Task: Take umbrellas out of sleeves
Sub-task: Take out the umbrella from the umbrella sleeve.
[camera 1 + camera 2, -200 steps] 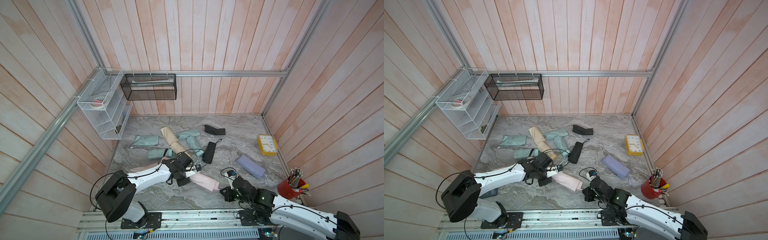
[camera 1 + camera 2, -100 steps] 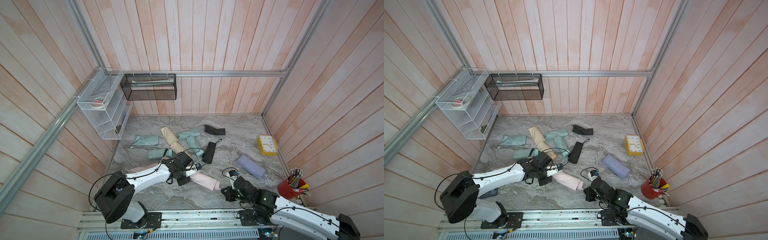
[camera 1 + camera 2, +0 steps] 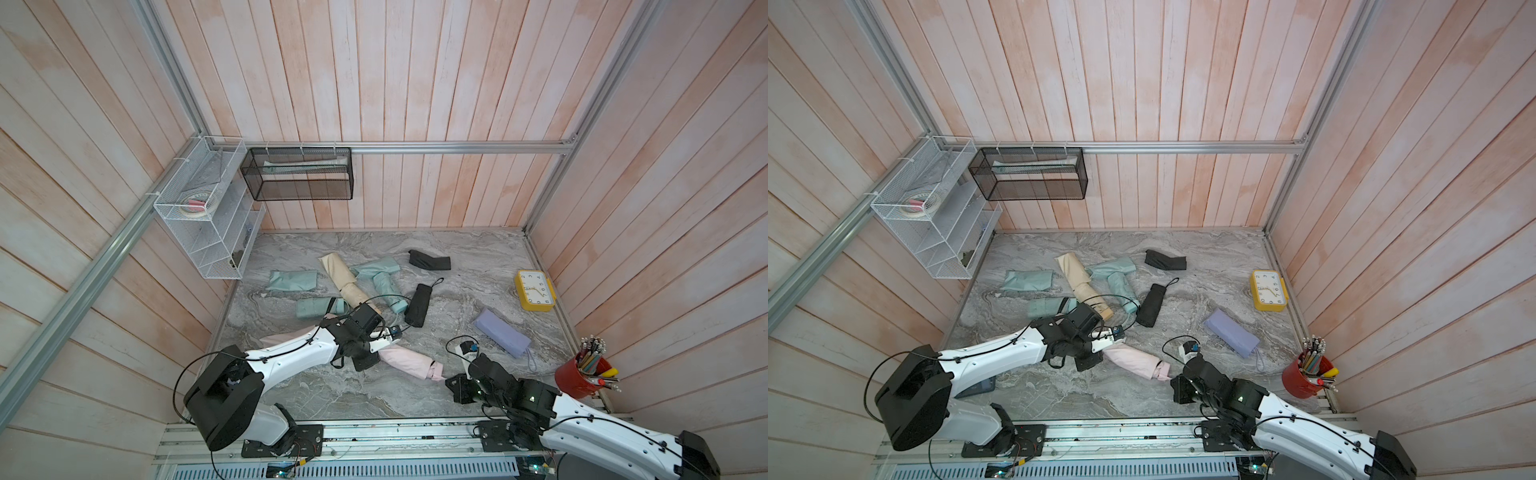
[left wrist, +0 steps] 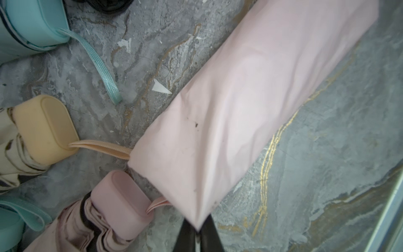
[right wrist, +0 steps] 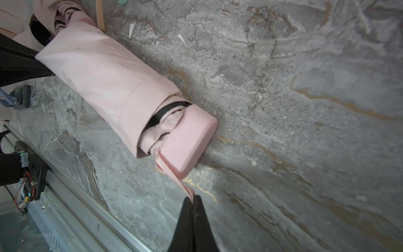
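Left gripper pinching pink sleeve at ten o'clock end, right gripper clamped on wrist cord of pink umbrella at four o'clock

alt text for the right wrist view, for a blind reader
The right pincer is shut on the pink wrist cord of a pink umbrella, whose handle pokes out of its pink sleeve on a grey marble table.

Pink umbrella mostly inside pink sleeve
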You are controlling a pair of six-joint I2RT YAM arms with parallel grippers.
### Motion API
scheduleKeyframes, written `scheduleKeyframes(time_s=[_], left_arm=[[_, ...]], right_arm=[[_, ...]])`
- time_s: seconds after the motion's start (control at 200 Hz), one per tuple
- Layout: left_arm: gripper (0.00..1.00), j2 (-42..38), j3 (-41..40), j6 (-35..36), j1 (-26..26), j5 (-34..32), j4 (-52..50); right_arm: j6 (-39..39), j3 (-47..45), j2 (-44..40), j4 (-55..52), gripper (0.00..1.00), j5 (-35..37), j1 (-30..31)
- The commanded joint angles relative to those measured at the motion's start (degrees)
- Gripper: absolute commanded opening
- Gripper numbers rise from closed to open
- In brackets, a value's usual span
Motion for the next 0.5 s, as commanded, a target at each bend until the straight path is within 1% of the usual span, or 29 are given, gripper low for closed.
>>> scheduleKeyframes(time_s=[0.0,0.085,0.16,0.225,0.31,0.415,0.45,0.495], left_arm=[[0.32,-3.72,0.59,-1.59,0.52,2.84,0.59],[0.48,-7.03,0.22,-4.24,0.54,5.86,4.33],[0.54,-8.4,0.26,-6.88,0.83,8.92,7.27],[0.56,-7.86,0.81,-8.78,1.37,11.19,8.58],[0.58,-5.28,1.58,-11.68,2.87,13.06,9.16],[0.59,0.03,4.19,-19.16,5.92,14.94,8.08],[0.58,2.15,5.5,-21.85,6.93,15.64,7.08],[0.54,5.0,7.28,-25.06,7.76,16.59,5.27]], right_arm=[[0.36,0.81,-0.06,-2.4,0.0,1.45,-0.24],[0.45,0.56,0.32,-1.57,0.0,1.15,-0.21],[0.32,0.45,0.96,-0.81,0.0,0.85,-0.19],[0.04,0.49,1.57,-0.34,0.0,0.76,-0.21],[-0.26,0.85,1.98,-0.2,0.0,0.74,-0.19],[-0.47,1.15,1.9,-0.42,0.0,0.86,-0.19],[-0.38,1.15,1.82,-0.42,0.0,0.91,-0.21],[-0.32,1.0,1.74,-0.38,0.0,0.85,-0.21]])
